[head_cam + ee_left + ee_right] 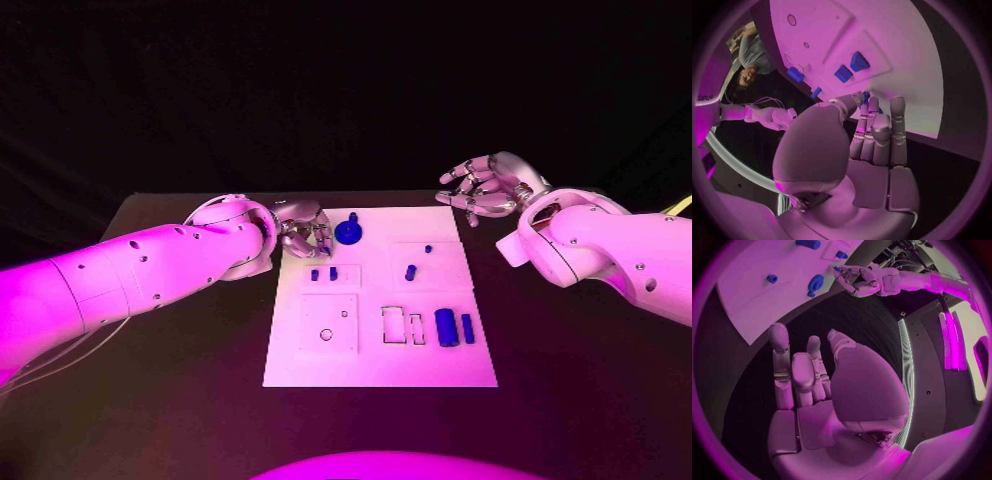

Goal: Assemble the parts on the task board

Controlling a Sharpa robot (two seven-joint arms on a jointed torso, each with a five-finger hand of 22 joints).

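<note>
The white task board point(378, 355) lies in the middle of the table. My left hand point(303, 232) hovers at its far left corner, thumb and fingertips pinching a small blue part point(866, 96), also visible in the right wrist view point(837, 269). Just beside that hand a round blue part point(351, 232) sits on the board. Two small blue parts point(323, 273) stand in a raised block close by. Two more small parts point(428, 247) point(410, 270) sit towards the right. Two longer blue parts point(454, 326) lie near the right edge. My right hand point(488, 188) hangs beyond the far right corner, holding nothing, fingers apart.
A square plate with small holes point(327, 322) and an open rectangular slot point(394, 325) occupy the nearer half of the board. Black table point(577, 350) surrounds the board on every side.
</note>
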